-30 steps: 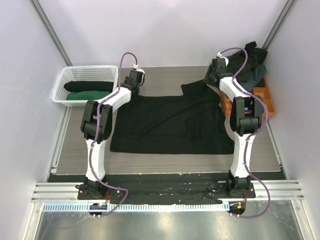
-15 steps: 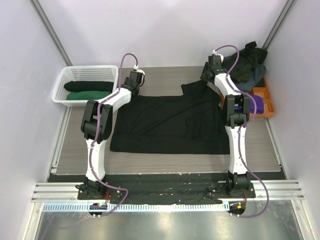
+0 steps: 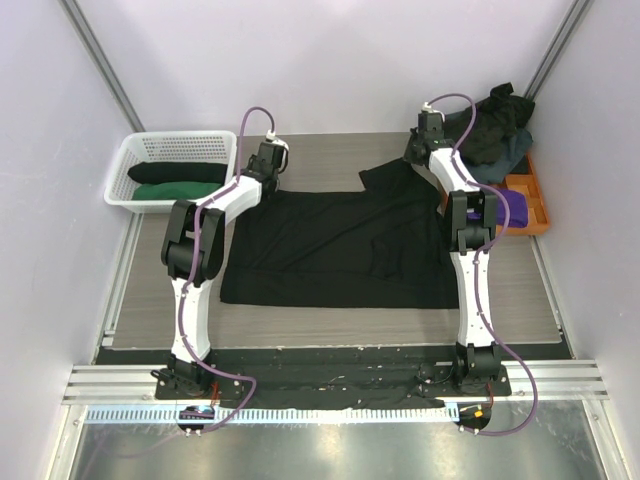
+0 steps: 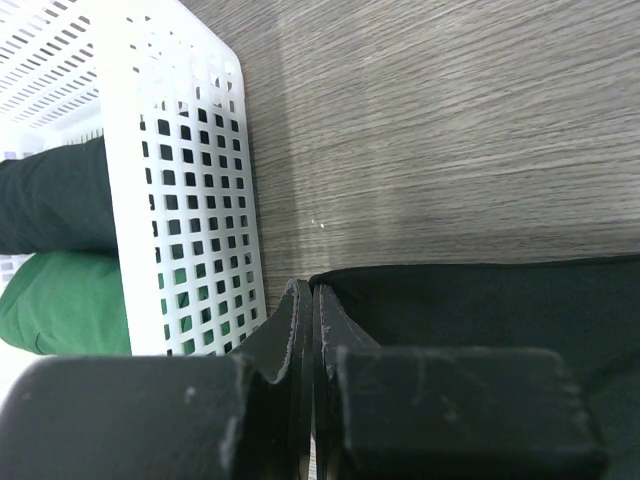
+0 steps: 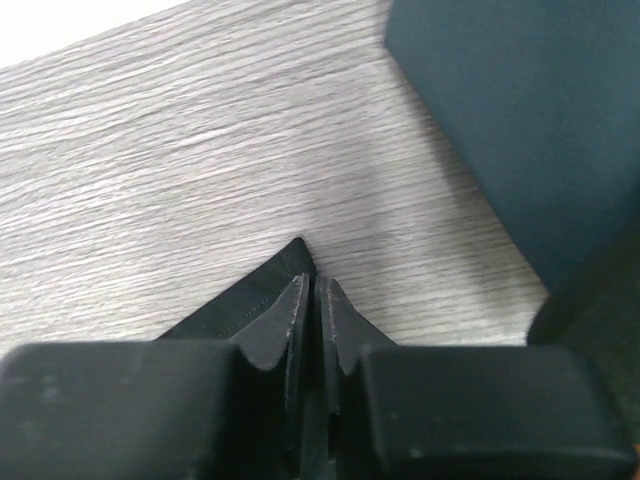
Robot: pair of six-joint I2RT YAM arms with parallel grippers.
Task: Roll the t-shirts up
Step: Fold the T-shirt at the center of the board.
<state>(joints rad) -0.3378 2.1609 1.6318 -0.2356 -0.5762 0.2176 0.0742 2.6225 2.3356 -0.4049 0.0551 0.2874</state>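
Note:
A black t-shirt (image 3: 340,245) lies spread flat on the wooden table. My left gripper (image 3: 260,183) is at the shirt's far left corner. In the left wrist view its jaws (image 4: 312,296) are pressed shut on the hem, and the black cloth (image 4: 480,300) runs off to the right. My right gripper (image 3: 413,160) is at the far right sleeve. Its jaws (image 5: 313,285) are shut on a pointed black corner (image 5: 255,300), whose tip pokes out past the fingertips.
A white basket (image 3: 180,141) at the back left holds a rolled black shirt (image 3: 175,172) and a rolled green one (image 3: 175,190); its wall (image 4: 170,180) is close to my left fingers. A heap of dark shirts (image 3: 495,125) tops an orange tray (image 3: 530,195) at the back right.
My right gripper reached a little farther back and left, then closed on the sleeve corner. The fold in the shirt's right side is still there. The left arm stayed put.

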